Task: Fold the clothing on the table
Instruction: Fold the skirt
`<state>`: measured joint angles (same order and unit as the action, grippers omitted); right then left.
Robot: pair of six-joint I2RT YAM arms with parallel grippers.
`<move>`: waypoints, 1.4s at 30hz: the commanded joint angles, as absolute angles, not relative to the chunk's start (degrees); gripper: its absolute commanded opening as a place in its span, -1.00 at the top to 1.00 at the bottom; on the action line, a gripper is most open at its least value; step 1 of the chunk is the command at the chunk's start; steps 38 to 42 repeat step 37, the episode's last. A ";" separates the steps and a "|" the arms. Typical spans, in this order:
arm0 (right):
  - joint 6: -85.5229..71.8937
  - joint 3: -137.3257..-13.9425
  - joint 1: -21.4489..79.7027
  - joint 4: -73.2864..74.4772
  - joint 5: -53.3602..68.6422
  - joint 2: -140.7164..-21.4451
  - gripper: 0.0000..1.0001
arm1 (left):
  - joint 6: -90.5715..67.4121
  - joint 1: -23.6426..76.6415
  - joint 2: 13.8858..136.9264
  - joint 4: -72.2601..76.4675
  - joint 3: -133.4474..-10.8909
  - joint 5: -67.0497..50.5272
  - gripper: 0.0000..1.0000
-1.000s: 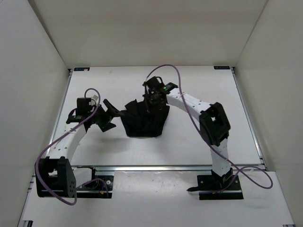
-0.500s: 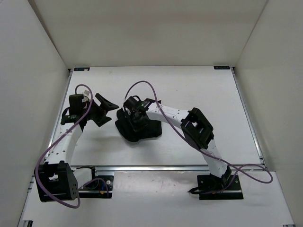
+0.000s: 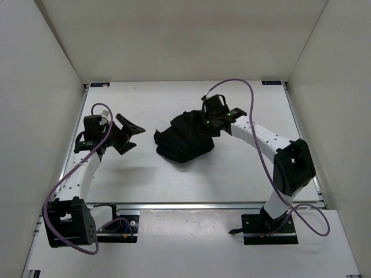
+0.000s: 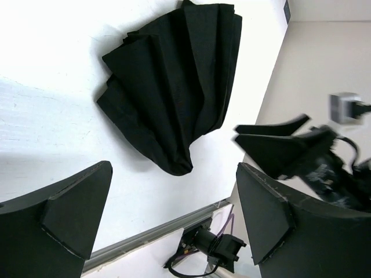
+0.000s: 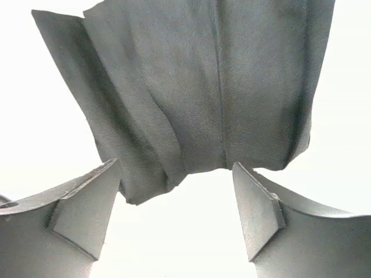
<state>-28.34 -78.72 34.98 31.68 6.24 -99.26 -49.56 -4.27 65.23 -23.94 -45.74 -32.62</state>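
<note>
Right arm's stretched in from its corner and bent left, right gripper (image 3: 204, 125) (image 5: 175, 174) spread wide with nothing in it, moving fast over the right edge of the clothing (image 3: 182, 142) (image 5: 203, 87) (image 4: 174, 87). Left arm's arched up the left side, left gripper (image 3: 130, 136) (image 4: 174, 174) also wide open and empty, pointed at the cloth across bare worktop (image 3: 232, 174). The clothing's a pleated black bunch lying mid-worktop between both grippers.
</note>
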 commanded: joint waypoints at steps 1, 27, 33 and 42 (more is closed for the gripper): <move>-31.20 -76.82 33.24 28.20 10.97 -95.11 -0.46 | -48.61 -4.04 63.98 -23.20 -45.70 -33.49 -0.97; -19.42 -76.90 23.47 40.70 -0.70 -89.03 -0.40 | -33.13 -1.05 71.72 -38.76 -50.01 -26.63 -0.97; -18.72 -76.38 23.73 40.96 -0.44 -88.95 -0.34 | -33.22 -0.62 71.46 -38.59 -49.66 -27.24 -0.98; -17.49 -77.43 24.52 42.62 -2.97 -89.73 -0.35 | -33.57 0.95 71.54 -38.50 -49.40 -26.89 -0.96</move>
